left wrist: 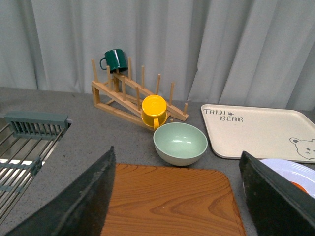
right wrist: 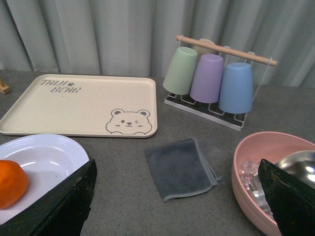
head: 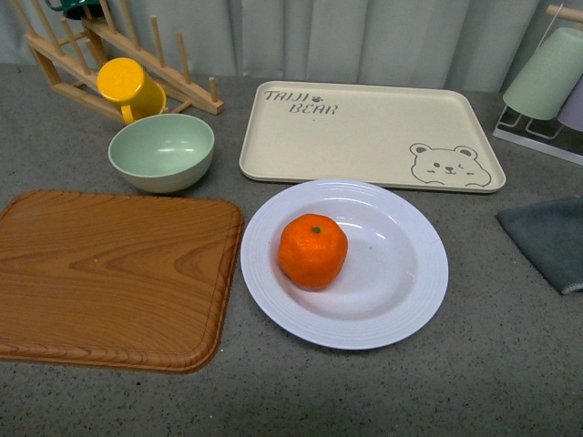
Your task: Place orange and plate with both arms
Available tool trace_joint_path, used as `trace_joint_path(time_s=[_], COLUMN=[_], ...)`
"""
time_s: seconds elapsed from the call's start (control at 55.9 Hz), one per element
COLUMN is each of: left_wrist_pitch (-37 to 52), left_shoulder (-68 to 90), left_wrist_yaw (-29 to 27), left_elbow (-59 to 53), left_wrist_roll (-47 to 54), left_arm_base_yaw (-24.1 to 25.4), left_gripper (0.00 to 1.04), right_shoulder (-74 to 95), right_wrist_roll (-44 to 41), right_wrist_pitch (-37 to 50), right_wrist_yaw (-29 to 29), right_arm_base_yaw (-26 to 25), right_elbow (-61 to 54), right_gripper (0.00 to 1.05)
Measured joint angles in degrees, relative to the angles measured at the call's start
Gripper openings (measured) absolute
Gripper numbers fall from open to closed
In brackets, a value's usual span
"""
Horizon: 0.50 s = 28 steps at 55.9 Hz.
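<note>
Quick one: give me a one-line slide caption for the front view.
Orange sitting in the white plate beside a wooden tray, with the bear tray and pale green bowl behind.

Pale green bowl (head: 161,150) just beyond the wooden board (head: 109,278) — bear tray (head: 364,132), yellow mug (head: 127,86), grey cloth (head: 551,238)

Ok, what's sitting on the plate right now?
Only the orange, resting in the well of the plate, slightly left of centre. The rest of the well and rim show bare. The patch directly under the orange is covered, so unseen.
</note>
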Motion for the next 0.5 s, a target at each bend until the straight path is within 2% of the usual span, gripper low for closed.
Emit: trace_joint_path(time_s=[0.143,0.197,0.322,0.501], left_wrist_pitch=[0.0,0.0,0.0,0.0], left_shoulder=[-0.02,-0.02,-0.02,-0.02], left_wrist_yaw=[0.02,0.02,0.0,0.02], left_elbow=[0.0,0.0,0.0,0.0], left_wrist_roll=[0.02,0.11,0.13,0.13], left_arm_base_yaw=[0.0,0.0,0.0,0.0], left_gripper=[1.0,0.99,0.98,0.98], right_shoulder=[23.98,33.05,53.51,77.24], right_wrist_roll=[3.19,5.38,15.04,29.09], right_wrist_pitch=[19.32,22.99,22.1,17.16], right_wrist_yaw=[-6.69,-9.73,-19.89,-34.18], right_arm_base_yaw=[-3.85,-5.51,-9.2,-11.8], right_elbow=[3.23,6.08,14.16,26.4], right_gripper=[0.96,0.96,0.96,0.96])
